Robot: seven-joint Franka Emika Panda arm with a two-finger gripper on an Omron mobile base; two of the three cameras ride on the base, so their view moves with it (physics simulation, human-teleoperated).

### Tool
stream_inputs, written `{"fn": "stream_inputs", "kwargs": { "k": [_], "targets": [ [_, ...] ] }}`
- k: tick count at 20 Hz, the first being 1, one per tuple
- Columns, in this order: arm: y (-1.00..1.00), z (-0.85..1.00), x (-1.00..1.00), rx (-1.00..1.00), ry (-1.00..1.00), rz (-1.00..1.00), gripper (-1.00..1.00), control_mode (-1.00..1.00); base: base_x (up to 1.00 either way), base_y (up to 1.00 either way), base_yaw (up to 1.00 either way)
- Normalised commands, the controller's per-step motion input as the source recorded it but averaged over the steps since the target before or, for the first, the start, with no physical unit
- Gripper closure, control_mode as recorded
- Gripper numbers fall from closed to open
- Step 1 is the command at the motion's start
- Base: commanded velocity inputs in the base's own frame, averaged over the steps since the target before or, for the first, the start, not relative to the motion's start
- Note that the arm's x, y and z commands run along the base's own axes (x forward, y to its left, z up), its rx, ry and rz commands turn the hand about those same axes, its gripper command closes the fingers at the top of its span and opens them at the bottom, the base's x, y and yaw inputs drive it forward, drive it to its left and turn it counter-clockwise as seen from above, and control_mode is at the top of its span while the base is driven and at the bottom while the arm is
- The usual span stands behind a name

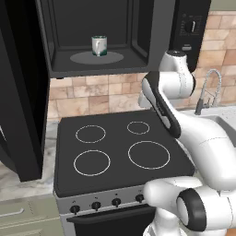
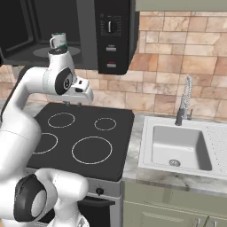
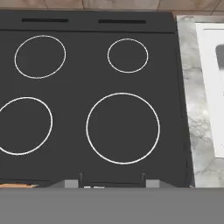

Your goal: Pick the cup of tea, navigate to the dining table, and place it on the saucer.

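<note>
The cup of tea (image 1: 99,45), a small white mug with a dark green lower band, stands on the grey turntable (image 1: 97,58) inside the open microwave; it is also at the upper left of the right base view (image 2: 58,41). My gripper (image 2: 73,103) hangs below and in front of the microwave, pointing down over the black stove (image 3: 109,109). In the hand view its two fingertips (image 3: 81,177) stand wide apart at the bottom edge, gripper (image 3: 111,178) open with nothing between them. The dining table and the saucer are out of view.
The microwave door (image 1: 20,92) hangs open at the left, reaching down beside the stove. Its control panel (image 2: 111,35) is to the right of the cavity. A white sink (image 2: 177,146) with a faucet (image 2: 184,102) lies right of the stove on the marbled counter.
</note>
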Motion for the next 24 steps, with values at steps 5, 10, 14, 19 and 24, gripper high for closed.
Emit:
{"fn": "stream_inputs", "kwargs": {
  "k": [5, 10, 14, 19, 24],
  "targets": [
    [0.01, 0.02, -0.66, 0.0, -0.25, 0.0, -1.0, -1.0, 0.0, 0.0, 0.0],
    [0.22, 0.55, -0.65, 0.01, -0.42, 0.0, -1.0, -1.0, 0.0, 0.0, 0.0],
    [0.57, 0.83, -0.3, 0.01, -0.42, 0.0, -1.0, -1.0, 0.0, 0.0, 0.0],
    [0.64, 0.95, -0.05, 0.04, -0.25, 0.0, -1.0, -1.0, 0.0, 0.0, 0.0],
    [0.66, 0.94, 0.0, 0.07, -0.05, 0.0, -1.0, -1.0, 0.0, 0.0, 0.0]
  ]
}}
